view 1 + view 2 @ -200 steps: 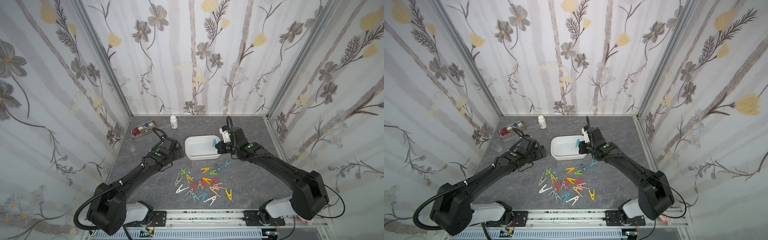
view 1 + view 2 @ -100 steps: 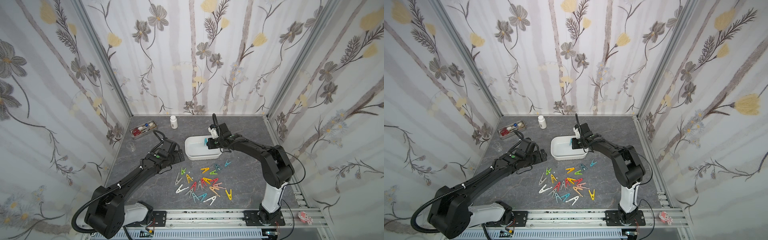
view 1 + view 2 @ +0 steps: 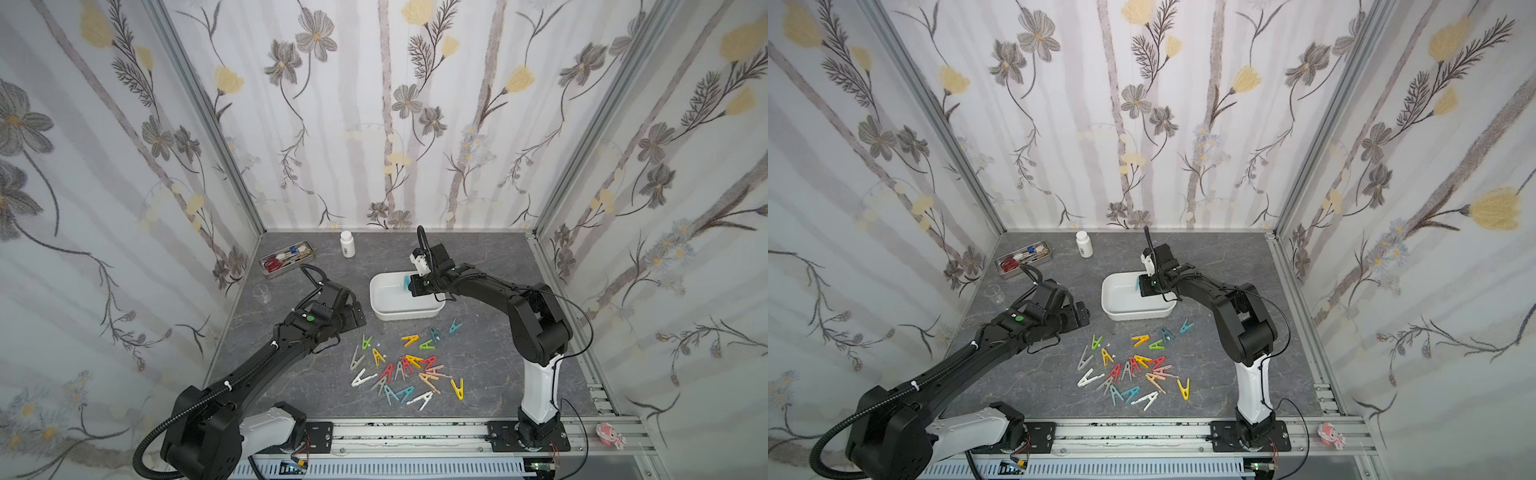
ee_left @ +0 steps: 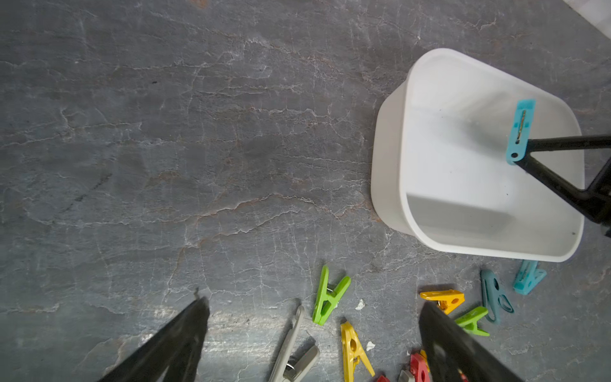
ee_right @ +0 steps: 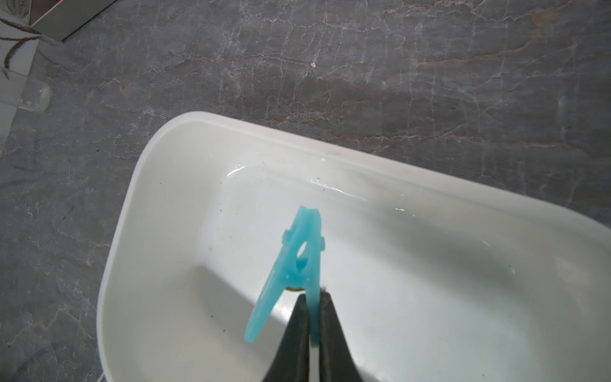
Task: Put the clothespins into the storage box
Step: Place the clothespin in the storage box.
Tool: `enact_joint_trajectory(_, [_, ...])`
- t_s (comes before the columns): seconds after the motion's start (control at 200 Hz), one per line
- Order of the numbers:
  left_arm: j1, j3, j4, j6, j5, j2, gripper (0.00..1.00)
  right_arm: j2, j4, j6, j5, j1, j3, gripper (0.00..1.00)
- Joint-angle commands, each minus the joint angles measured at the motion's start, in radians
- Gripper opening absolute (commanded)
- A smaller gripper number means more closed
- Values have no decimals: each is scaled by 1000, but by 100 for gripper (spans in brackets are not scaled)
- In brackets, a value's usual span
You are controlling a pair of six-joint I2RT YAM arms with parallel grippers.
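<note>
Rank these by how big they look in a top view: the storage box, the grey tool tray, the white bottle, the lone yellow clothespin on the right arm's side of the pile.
1. storage box
2. grey tool tray
3. white bottle and yellow clothespin: about alike; the bottle stands farther back, so unranked.

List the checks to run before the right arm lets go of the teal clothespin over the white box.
1. Right gripper shut on the teal clothespin: ok.
2. Clothespin hangs inside the rim of the storage box: ok.
3. Box floor beneath it bare of other pins: ok.
4. Left gripper open and apart from the box: ok.
5. Clothespin's height above the box floor: cannot tell.
</note>
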Motion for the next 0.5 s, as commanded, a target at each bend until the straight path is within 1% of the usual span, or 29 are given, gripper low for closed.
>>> enact_joint_trajectory(0.0, [1, 6, -14, -4, -14, 8, 99, -9, -5, -16, 16, 0, 9, 11])
enact_joint_trajectory(0.155, [1, -3, -14, -2, 2, 21, 95, -6, -5, -20, 24, 0, 10, 14])
enact_joint_trajectory(0.335, [-5, -20, -6, -6, 24, 37, 88, 13, -25, -37, 34, 0, 30, 13])
enact_joint_trajectory(0.385, [-8, -28, 0, -11, 26, 35, 87, 4, -27, -37, 34, 1, 30, 13])
enact_joint_trajectory(0.495, [-13, -50, 13, -18, 47, 35, 80, -29, -40, -39, 34, 4, 33, 14])
